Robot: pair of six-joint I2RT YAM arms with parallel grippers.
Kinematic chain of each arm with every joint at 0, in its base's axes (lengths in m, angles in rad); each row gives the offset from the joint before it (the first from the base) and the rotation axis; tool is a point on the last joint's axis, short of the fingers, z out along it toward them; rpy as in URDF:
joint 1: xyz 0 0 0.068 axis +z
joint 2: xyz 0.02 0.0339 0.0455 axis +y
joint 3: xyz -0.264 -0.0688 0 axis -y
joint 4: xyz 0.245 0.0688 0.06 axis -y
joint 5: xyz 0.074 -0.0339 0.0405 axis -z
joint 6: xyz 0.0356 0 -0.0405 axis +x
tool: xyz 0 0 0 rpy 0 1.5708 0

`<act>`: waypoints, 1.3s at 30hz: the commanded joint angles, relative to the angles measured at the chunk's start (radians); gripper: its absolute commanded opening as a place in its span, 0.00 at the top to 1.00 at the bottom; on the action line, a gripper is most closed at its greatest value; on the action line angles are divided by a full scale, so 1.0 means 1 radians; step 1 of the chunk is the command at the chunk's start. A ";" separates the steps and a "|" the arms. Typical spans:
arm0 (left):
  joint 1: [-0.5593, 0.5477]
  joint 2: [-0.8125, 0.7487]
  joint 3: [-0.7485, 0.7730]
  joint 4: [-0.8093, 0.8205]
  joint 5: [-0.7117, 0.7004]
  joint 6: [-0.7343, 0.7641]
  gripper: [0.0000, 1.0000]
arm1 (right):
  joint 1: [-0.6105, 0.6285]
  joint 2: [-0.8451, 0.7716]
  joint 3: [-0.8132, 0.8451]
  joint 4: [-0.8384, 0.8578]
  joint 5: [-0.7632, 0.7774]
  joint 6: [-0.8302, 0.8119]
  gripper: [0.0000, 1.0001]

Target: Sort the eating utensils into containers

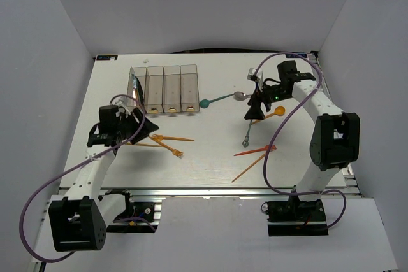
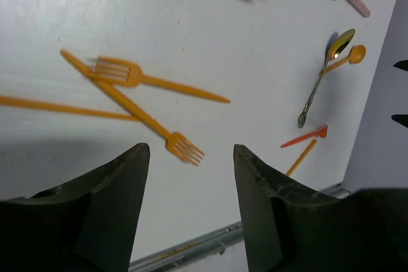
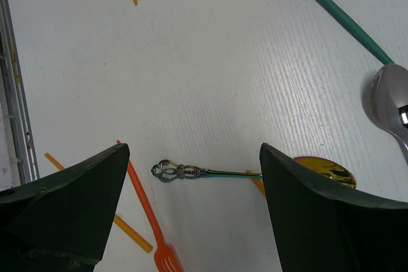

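The four joined clear containers (image 1: 171,88) stand at the back left. Two orange forks (image 1: 171,143) and an orange knife lie in front of them; they also show in the left wrist view (image 2: 137,113). My left gripper (image 1: 148,125) is open and empty just left of the forks, and in its own view (image 2: 191,151) it hangs above the table. My right gripper (image 1: 255,116) is open and empty above an ornate metallic spoon (image 3: 191,172). A teal spoon (image 3: 325,1), a silver spoon (image 3: 389,103), an orange spoon (image 1: 275,113) and a red fork (image 3: 150,221) lie around it.
An orange stick-like utensil (image 1: 250,167) lies near the front edge by the red fork (image 1: 255,151). An aluminium rail (image 1: 210,190) runs along the table's front. Purple cables loop from both arms. White walls close in the left, right and back.
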 commanded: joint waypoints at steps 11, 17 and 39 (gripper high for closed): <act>-0.072 0.135 -0.066 -0.043 -0.206 -0.304 0.43 | 0.065 -0.099 -0.106 0.181 -0.017 0.153 0.11; -0.072 0.226 0.017 -0.077 -0.274 -0.358 0.40 | 0.067 -0.106 -0.117 0.186 0.003 0.152 0.11; -0.045 0.477 0.207 -0.265 -0.423 -0.515 0.31 | 0.067 -0.108 -0.128 0.209 0.035 0.170 0.11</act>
